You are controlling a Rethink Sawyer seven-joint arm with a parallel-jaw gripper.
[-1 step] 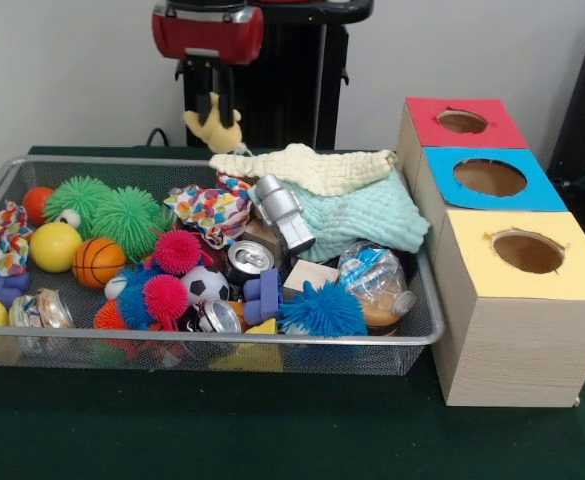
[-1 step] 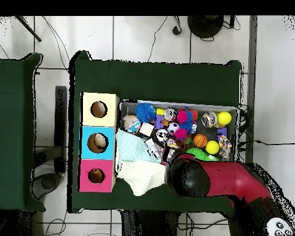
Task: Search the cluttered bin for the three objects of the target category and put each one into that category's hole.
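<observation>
High at the frame's upper centre, the gripper (image 1: 215, 108) is clamped on a small yellow plush toy (image 1: 215, 130), seemingly light and squashy, best pinched by its body above the bin (image 1: 222, 338).

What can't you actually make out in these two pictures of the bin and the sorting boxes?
- Pincer: the front view shows it closed on a yellow plush toy; the overhead view hides it under the red arm.
- Bin rear: both towels cover whatever lies beneath.
- Box holes: the front view shows only shadow; overhead, contents are too small to identify.
- Crushed cans: labels unreadable.
</observation>
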